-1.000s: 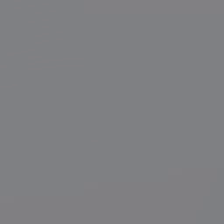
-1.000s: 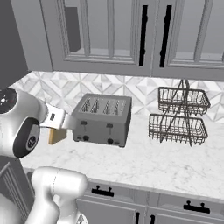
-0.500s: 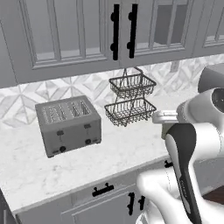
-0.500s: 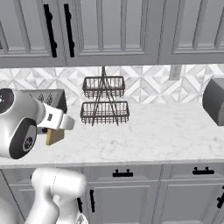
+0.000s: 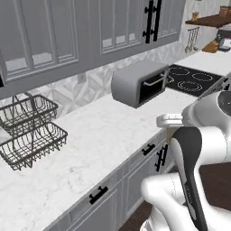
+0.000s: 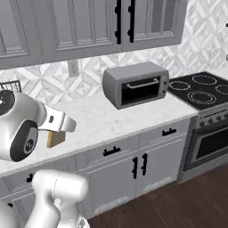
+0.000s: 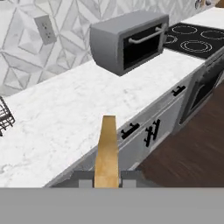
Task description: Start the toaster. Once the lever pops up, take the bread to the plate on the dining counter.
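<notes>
Tool (image 7: 107, 180) clamped tight on bread (image 7: 107, 148) — slice edge-on; keep it level in transit — plate and dining tabletop not reached yet.

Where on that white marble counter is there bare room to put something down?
The widest free patch of the white marble counter lies between the black wire basket rack and the grey toaster oven. The rack's end is crowded.

arm shell: I see glossy white rounded links
joints: I see dark grey bands and a round dark cap
hand (image 6: 60, 123): white, blocky, small dark mark
</notes>
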